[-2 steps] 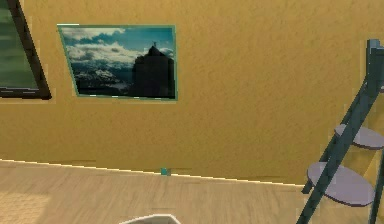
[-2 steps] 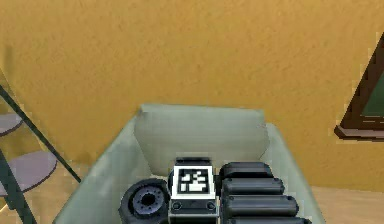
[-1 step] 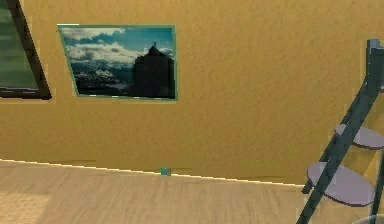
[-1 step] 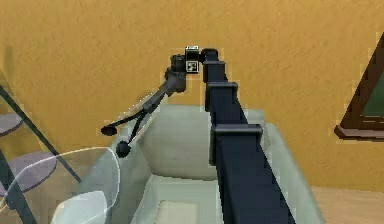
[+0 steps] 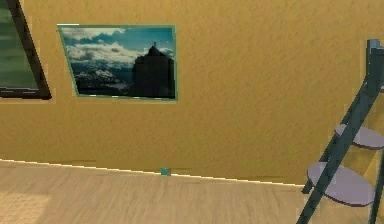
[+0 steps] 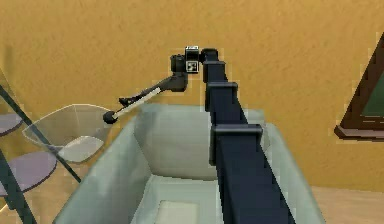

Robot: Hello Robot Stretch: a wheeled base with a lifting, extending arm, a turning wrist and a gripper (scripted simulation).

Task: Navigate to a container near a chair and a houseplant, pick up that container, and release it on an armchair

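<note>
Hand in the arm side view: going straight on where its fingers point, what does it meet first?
Likely the clear rounded container just ahead of the hand, though depth there is unclear.

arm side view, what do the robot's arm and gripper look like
The arm is a dark square bar in stepped segments. At its far end sit small white squares with black marks; the gripper is dark, with two thin jaws.

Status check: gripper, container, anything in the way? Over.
Gripper reaching by pale armchair; hold unconfirmed. Clear container at its far end. Ladder shelf behind it.
</note>
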